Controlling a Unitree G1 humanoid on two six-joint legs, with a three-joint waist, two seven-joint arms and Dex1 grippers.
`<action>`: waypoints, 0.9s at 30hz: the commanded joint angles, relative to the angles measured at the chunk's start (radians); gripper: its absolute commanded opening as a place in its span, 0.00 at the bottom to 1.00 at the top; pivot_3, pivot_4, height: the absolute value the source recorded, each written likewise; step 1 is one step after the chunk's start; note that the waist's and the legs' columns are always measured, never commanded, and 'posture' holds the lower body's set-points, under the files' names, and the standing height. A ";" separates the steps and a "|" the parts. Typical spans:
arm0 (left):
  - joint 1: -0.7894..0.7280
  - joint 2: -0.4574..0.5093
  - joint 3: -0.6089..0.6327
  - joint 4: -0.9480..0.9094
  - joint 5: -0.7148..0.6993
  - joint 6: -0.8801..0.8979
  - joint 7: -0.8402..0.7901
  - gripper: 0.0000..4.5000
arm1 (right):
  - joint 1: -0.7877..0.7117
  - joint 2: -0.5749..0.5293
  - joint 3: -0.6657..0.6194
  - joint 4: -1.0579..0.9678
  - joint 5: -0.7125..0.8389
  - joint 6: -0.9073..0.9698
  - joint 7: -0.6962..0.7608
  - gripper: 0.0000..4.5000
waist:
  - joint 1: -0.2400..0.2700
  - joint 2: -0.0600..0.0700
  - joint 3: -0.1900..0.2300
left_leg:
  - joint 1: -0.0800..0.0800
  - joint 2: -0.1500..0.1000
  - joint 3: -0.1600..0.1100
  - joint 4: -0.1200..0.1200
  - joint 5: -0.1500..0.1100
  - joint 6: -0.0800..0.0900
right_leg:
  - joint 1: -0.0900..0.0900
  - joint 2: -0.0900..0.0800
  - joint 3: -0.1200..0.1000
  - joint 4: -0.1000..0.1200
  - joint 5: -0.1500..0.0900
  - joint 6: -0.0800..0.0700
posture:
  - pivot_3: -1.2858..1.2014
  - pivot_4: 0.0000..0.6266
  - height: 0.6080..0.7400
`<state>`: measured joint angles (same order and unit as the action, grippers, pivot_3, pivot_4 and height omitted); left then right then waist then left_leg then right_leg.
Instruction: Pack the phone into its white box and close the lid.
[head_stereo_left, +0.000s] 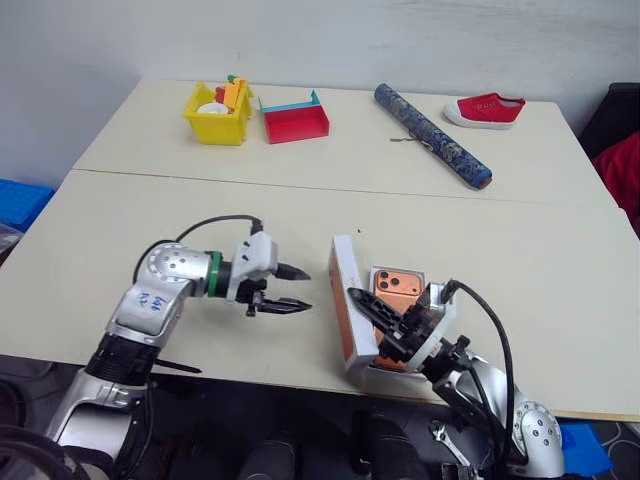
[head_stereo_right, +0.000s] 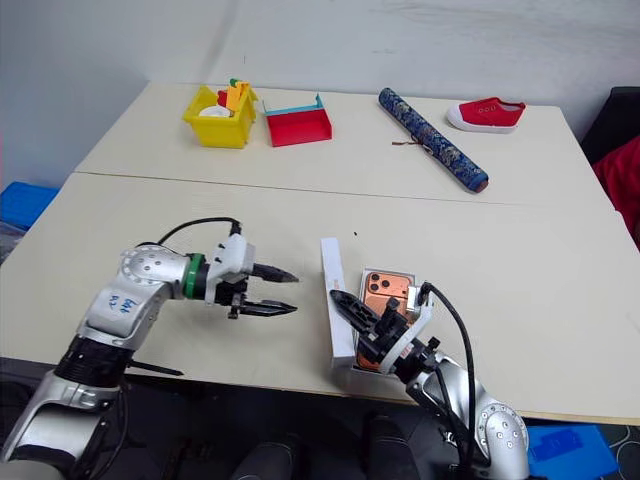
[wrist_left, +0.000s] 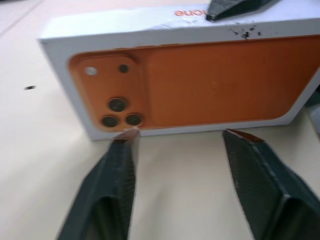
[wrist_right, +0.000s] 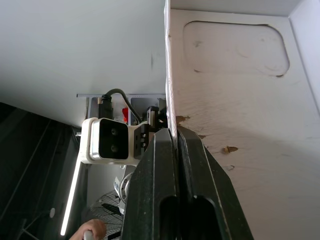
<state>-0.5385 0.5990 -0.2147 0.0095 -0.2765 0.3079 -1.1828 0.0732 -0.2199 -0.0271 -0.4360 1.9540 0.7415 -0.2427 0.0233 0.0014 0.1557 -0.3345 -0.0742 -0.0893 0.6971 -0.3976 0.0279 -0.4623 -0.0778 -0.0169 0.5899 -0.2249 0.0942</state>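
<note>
From the head cameras my right pincer (head_stereo_left: 385, 325) and the raised lid (head_stereo_left: 344, 305) cover most of the phone (head_stereo_left: 397, 283), leaving me just its camera corner. I can't see the white box (head_stereo_left: 447, 308) floor at all. The lid's near end runs off the left wrist view.

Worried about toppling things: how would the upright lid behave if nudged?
The lid stands on its narrow side wall, so it probably tips easily. It looks thin and light; the right gripper pinching one wall may let it swivel.
</note>
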 joint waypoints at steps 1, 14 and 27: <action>-0.036 -0.047 -0.019 0.010 0.018 -0.007 0.028 0.30 | 0.018 -0.036 0.001 -0.052 0.003 -0.002 0.030 0.00 | 0.001 0.000 0.000 | 0.000 0.000 0.000 0.000 0.000 0.000 | 0.000 0.000 0.000 0.000 0.000 0.000 | 0.52 0.24 1.00; -0.087 -0.159 -0.047 0.086 0.047 -0.047 0.034 0.00 | 0.101 -0.114 -0.062 -0.210 0.018 -0.062 0.050 0.77 | 0.004 0.000 0.000 | 0.000 0.000 0.000 0.001 0.000 0.000 | 0.000 0.000 0.000 0.000 0.000 0.000 | 0.52 0.24 1.00; -0.119 -0.268 -0.096 0.131 0.056 -0.063 0.036 0.00 | 0.455 -0.646 -0.544 -0.303 -0.003 0.102 0.479 1.00 | 0.012 -0.002 -0.001 | 0.000 0.001 0.002 0.001 -0.001 0.003 | 0.004 0.000 0.001 -0.004 0.002 0.004 | 0.52 0.24 1.00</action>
<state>-0.6393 0.3449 -0.3000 0.1542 -0.2244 0.2591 -1.1487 0.5069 -0.8381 -0.4927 -0.7141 1.9514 0.8034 0.1684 0.0353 -0.0008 0.1548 -0.3347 -0.0737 -0.0871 0.6986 -0.3985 0.0307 -0.4586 -0.0783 -0.0153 0.5855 -0.2226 0.0982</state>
